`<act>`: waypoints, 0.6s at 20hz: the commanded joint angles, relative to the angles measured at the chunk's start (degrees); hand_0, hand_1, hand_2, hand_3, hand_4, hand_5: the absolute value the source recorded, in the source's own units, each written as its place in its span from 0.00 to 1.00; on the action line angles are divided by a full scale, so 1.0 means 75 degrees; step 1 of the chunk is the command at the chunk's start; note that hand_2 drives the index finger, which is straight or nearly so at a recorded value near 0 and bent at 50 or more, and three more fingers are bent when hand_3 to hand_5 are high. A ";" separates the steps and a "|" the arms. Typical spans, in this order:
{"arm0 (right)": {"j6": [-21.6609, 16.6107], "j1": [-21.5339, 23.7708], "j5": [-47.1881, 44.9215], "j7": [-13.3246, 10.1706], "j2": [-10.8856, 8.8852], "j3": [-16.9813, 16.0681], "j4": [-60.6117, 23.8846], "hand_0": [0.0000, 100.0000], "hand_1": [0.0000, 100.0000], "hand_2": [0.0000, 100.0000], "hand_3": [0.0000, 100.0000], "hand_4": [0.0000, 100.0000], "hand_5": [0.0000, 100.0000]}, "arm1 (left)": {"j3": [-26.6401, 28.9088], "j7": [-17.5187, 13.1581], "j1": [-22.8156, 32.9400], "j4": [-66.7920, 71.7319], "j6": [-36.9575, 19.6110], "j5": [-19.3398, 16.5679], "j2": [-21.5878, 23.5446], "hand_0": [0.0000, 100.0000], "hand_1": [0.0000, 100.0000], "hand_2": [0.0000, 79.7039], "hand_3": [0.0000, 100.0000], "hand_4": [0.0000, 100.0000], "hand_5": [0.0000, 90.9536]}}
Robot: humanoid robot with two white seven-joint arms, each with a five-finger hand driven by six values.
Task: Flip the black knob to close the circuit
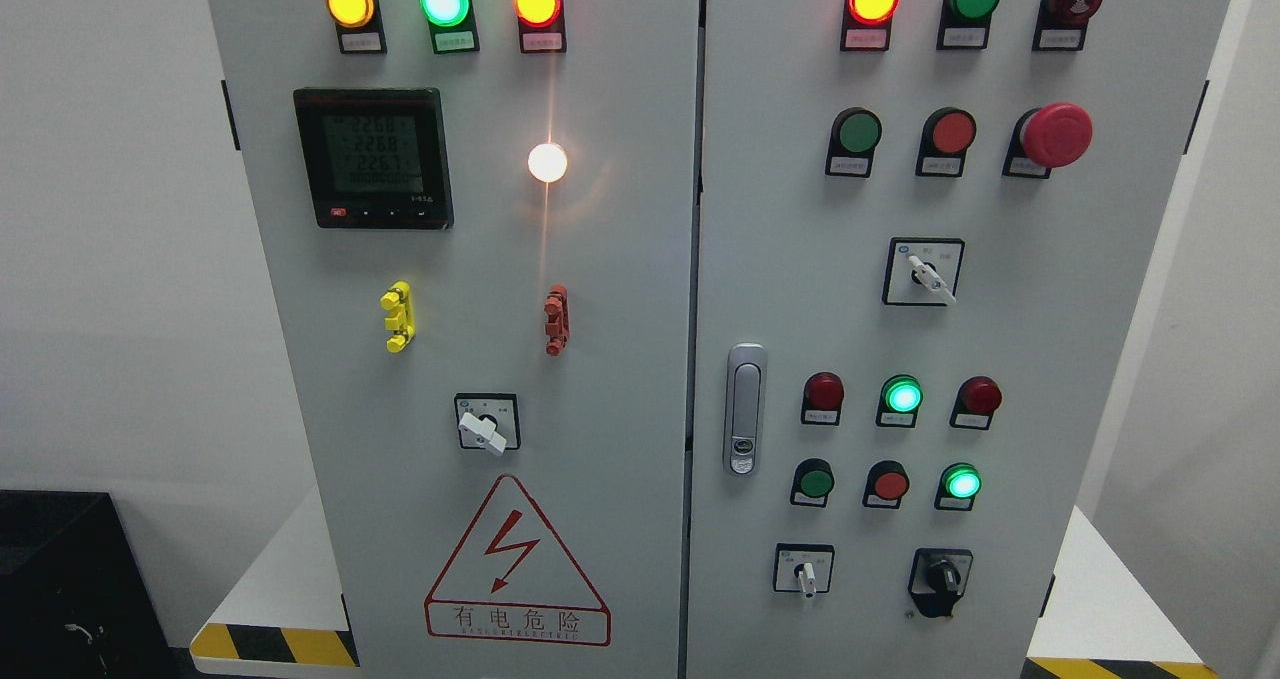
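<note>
Grey cabinet door (1100, 359) carries the black knob (940, 577) low right, pointer seemingly upright; no hand shows

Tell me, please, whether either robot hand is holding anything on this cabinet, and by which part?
Nothing is held: neither hand shows in the head view. The black knob at the right door's lower right stands untouched.

Head view faces cabinet (640, 359) front, near, slightly downward.

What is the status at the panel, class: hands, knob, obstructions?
Neither hand in view. Black rotary knob at the grey cabinet's lower right, untouched. Nothing in front of it.
</note>
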 commanded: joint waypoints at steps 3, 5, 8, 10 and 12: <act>-0.0280 0.0076 -0.0283 -0.0218 0.0009 0.0140 -0.2190 0.00 0.00 0.00 0.00 0.00 0.00 | 0.0000 -0.0004 0.0176 -0.0222 0.0000 0.0000 0.0000 0.12 0.56 0.00 0.00 0.00 0.00; -0.0280 0.0123 -0.0283 -0.0557 0.0009 0.0187 -0.2671 0.00 0.00 0.00 0.01 0.00 0.00 | 0.0000 -0.0004 0.0164 -0.0222 0.0000 0.0000 0.0000 0.12 0.56 0.00 0.00 0.00 0.00; -0.0280 0.0158 -0.0248 -0.0921 -0.0003 0.0327 -0.3408 0.00 0.00 0.02 0.19 0.13 0.08 | 0.0000 -0.0004 0.0176 -0.0222 0.0000 0.0000 0.0000 0.12 0.56 0.00 0.00 0.00 0.00; -0.0280 0.0217 -0.0154 -0.1143 -0.0015 0.0339 -0.3854 0.00 0.00 0.09 0.28 0.24 0.16 | 0.0000 -0.0004 0.0176 -0.0222 0.0000 0.0000 0.0000 0.12 0.56 0.00 0.00 0.00 0.00; -0.0268 0.0229 0.0405 -0.1179 -0.0003 0.0200 -0.4194 0.00 0.00 0.17 0.38 0.36 0.24 | 0.0000 -0.0004 0.0176 -0.0222 0.0000 0.0000 0.0000 0.12 0.56 0.00 0.00 0.00 0.00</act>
